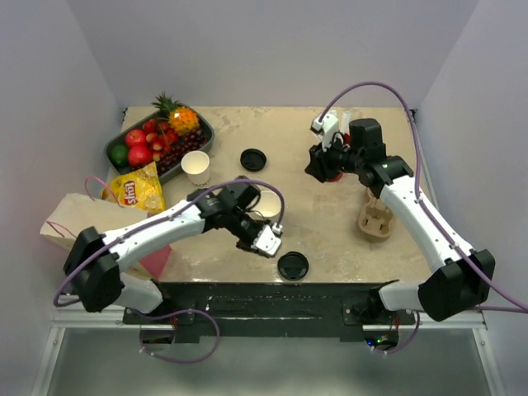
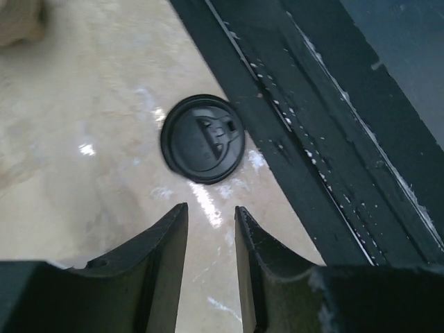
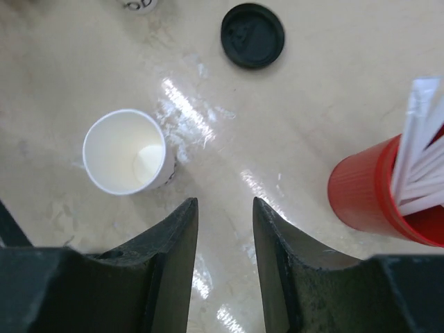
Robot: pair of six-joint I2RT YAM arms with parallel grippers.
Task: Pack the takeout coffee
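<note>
1. Takeout coffee sits in two pieces: a white paper cup stands open at the centre of the top view, just beside the left arm's wrist, and a black lid lies flat at lower centre, near the front edge of the table
2. Left gripper hovers just short of that lid, its jaws partly apart with nothing between them; the lid is thin and flat, so the fingers could skid over it or nudge it toward the dark rail at the right of the left wrist view, and off the table
3. Right gripper is also parted and empty over bare tabletop; the red cup of straws stands just to the right in its view, and a sideways swing would probably tip it
4. The cup looks empty and light, so a hard squeeze may crush its rim, and a lid set down off-centre will not seat
5. A second cup and second lid sit in the upper middle of the top view; reaching for them risks the forearm knocking the nearer cup
6. A cardboard carrier at right seems the likely destination; a tilted cup could catch its edge
</note>
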